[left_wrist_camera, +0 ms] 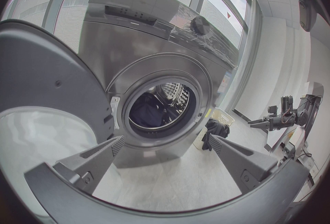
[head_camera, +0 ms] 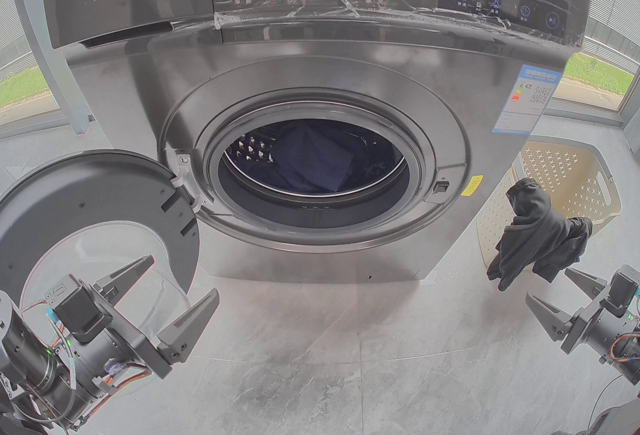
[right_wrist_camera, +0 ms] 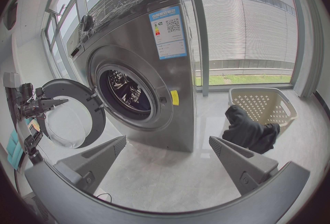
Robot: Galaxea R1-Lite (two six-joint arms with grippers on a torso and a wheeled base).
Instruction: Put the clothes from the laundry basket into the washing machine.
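Note:
The grey washing machine stands ahead with its round door swung open to the left. Dark blue clothes lie inside the drum. A cream laundry basket sits on the floor at the machine's right side, and a black garment hangs over its front rim. My left gripper is open and empty, low in front of the open door. My right gripper is open and empty too, just below the hanging garment. The right wrist view has the black garment and the basket beyond my fingers.
Pale tiled floor spreads in front of the machine. Large windows run behind the machine and the basket. The open door juts out on the left side at gripper height.

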